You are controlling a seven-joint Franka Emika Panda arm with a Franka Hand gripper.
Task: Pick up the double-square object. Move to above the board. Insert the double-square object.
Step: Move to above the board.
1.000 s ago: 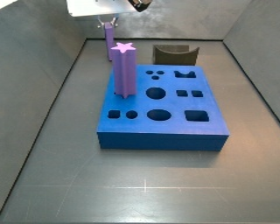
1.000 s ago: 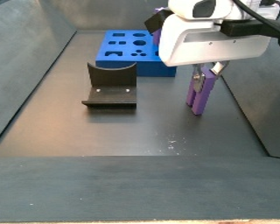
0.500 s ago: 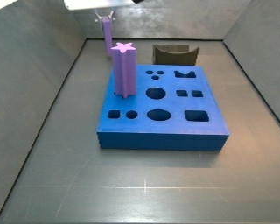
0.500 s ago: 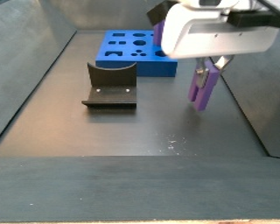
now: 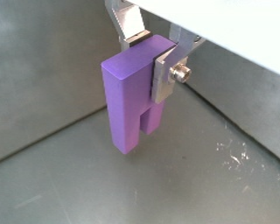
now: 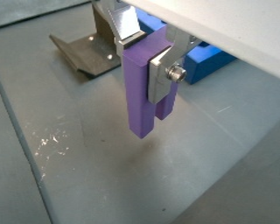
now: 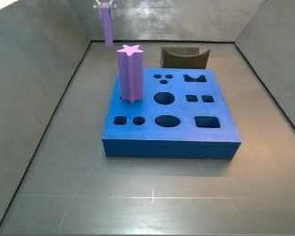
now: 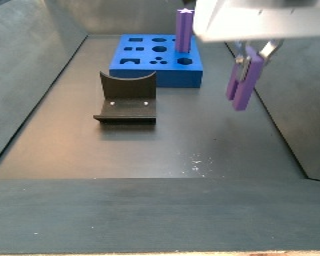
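Note:
My gripper (image 5: 156, 41) is shut on the top of the double-square object (image 5: 133, 101), a tall purple block with two square prongs that hangs upright, lifted clear of the grey floor. It shows in both wrist views (image 6: 143, 87) and in both side views (image 8: 244, 80) (image 7: 107, 23). The gripper (image 6: 147, 45) is mostly cut off at the top edge of both side views. The board (image 7: 218, 135), a thick blue block with cut-out holes, lies off to one side and also shows in a side view (image 8: 156, 62) and a wrist view (image 6: 206, 59).
A purple star-topped peg (image 7: 130, 74) stands upright in the board, also in a side view (image 8: 183, 30). The dark L-shaped fixture (image 8: 127, 98) stands on the floor beside the board, also in a wrist view (image 6: 87, 52) and a side view (image 7: 183, 57). Grey walls (image 7: 40, 55) enclose the floor.
The gripper has risen with the double-square object, lifting it higher off the floor; its body has moved nearly out of the top of both side views.

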